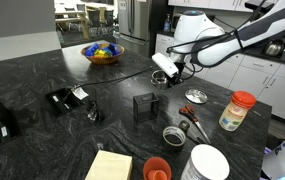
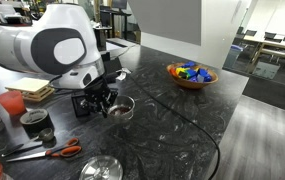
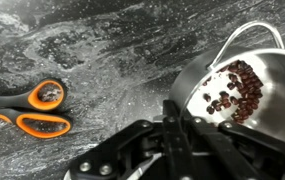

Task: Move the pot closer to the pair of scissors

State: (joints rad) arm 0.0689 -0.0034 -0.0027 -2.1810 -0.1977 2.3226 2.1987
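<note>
Wrist view: our hand (image 3: 175, 118) pinches the rim of the small shiny silver pot (image 3: 237, 90) to carry it toward the orange-handled scissors (image 3: 32, 108).

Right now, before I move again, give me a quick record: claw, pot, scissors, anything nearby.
claw: appears shut on pot rim
pot: silver, tilted, small dark pieces inside
scissors: orange handles, lying flat, apart from pot
black holder: upright, beside the scissors in an exterior view
gap: pot not yet next to scissors
</note>
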